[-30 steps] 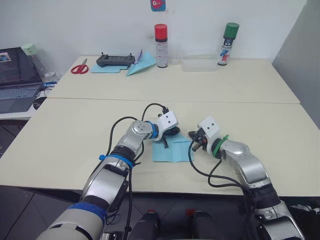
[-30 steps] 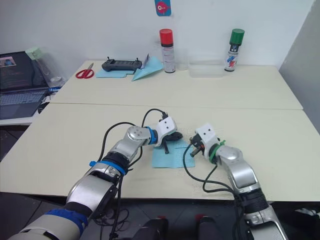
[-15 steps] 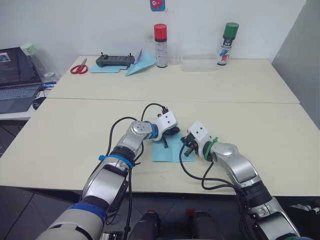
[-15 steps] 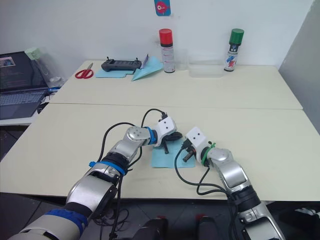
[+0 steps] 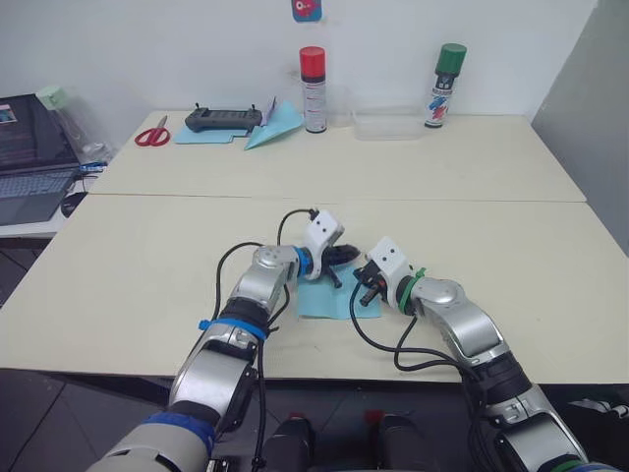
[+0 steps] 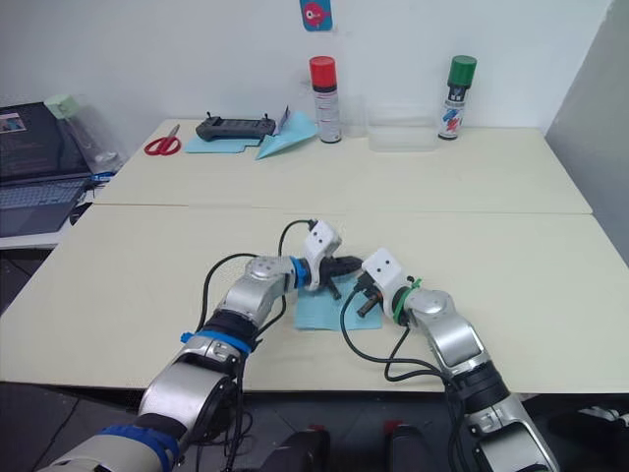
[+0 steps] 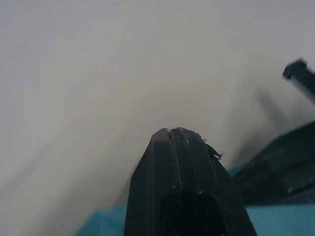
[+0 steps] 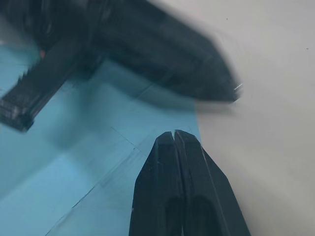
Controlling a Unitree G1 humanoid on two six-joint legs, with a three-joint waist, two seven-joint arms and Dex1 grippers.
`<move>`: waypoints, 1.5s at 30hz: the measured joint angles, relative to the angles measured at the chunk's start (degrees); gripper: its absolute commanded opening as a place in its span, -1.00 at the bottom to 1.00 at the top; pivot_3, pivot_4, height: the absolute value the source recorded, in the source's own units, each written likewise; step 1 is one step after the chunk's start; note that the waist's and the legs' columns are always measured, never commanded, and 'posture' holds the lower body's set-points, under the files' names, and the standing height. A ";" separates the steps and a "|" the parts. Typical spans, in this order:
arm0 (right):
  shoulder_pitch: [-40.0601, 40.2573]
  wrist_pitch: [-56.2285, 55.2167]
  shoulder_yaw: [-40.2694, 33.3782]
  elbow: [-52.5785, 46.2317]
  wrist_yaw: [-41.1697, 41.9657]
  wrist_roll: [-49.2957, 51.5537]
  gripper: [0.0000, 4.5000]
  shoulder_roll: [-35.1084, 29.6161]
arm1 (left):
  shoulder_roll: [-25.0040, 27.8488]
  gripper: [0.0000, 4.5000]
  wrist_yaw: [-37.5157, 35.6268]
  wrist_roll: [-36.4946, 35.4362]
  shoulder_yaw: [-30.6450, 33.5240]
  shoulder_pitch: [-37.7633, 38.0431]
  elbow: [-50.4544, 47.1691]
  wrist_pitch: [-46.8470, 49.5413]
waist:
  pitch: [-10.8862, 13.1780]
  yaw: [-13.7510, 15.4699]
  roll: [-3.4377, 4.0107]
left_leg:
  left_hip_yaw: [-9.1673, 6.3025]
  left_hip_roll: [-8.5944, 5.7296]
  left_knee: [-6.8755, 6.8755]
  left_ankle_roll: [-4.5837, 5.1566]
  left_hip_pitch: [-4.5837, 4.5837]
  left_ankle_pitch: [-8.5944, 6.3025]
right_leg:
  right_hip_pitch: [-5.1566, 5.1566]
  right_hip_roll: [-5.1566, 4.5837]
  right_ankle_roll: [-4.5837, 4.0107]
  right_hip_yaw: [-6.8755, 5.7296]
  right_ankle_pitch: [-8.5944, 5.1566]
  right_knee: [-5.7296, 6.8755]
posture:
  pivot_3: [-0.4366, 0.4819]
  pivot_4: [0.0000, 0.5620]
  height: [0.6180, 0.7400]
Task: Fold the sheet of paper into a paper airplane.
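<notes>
sheet of paper (image 5: 329, 298), light blue and creased, lies flat on the near counter (image 5: 147, 265). left hand (image 5: 337, 276) is moving just above its 12 o'clock edge, fingers pressed together, holding nothing. right hand (image 5: 366, 295) sits at its 3 o'clock edge, fingers likewise closed and empty.

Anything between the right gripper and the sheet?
Nothing visible. The right gripper, fingers shut, is right over the sheet near its edge. The left gripper is over the sheet's far side, not in the path.
</notes>
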 measured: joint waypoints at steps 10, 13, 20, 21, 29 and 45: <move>0.00 0.31 0.11 -0.11 -0.27 -0.16 -0.99 -0.02 | 0.37 -1.00 3.16 2.39 -1.39 -3.09 4.12 -1.26 | -0.03 0.11 0.00 | -0.01 0.01 0.02 0.00 0.06 0.00 | 0.08 -0.03 0.01 0.00 0.00 0.00 | -0.05 -0.47 1.00; 0.01 0.44 0.23 -0.21 -0.28 -0.19 -0.99 0.01 | 0.77 -1.00 6.85 3.12 -1.35 -5.09 7.27 -2.08 | -0.05 0.06 -0.01 | -0.01 0.03 0.02 0.00 0.09 0.00 | 0.10 -0.03 0.02 -0.01 0.00 0.00 | -0.05 -0.47 1.00; 0.07 0.74 0.29 -0.51 -0.27 -0.19 -0.99 0.09 | 3.00 -1.00 9.20 2.37 1.55 -4.67 9.25 -5.57 | -0.09 -0.09 0.00 | 0.02 0.06 0.00 0.00 0.09 -0.01 | 0.03 -0.03 0.02 0.03 0.00 0.00 | -0.05 -0.47 1.00; 0.08 0.74 0.27 -0.55 -0.27 -0.18 -0.99 0.10 | 3.48 -1.00 8.84 1.74 2.52 -4.04 8.80 -5.76 | -0.09 -0.09 0.00 | 0.01 0.06 0.00 -0.01 0.06 -0.01 | 0.00 -0.03 0.01 0.03 0.00 0.00 | -0.05 -0.47 1.00; -0.26 0.09 0.22 0.37 -0.34 -0.50 -1.00 1.09 | 7.83 -0.44 7.32 -9.20 12.90 2.16 -9.63 1.39 | -0.09 -0.45 0.00 | -0.02 0.12 -0.02 -0.02 0.04 -0.01 | -0.04 -0.10 0.00 0.09 0.00 0.00 | -0.05 -0.47 1.00; -1.14 -1.28 0.18 2.62 0.18 -1.05 -1.00 1.71 | 8.93 0.10 9.66 -20.69 15.93 20.19 -34.13 25.71 | -0.10 -0.09 0.03 | -0.01 0.15 -0.04 -0.03 0.10 -0.01 | 0.00 -0.09 -0.04 0.19 0.01 0.00 | -0.05 -0.47 1.00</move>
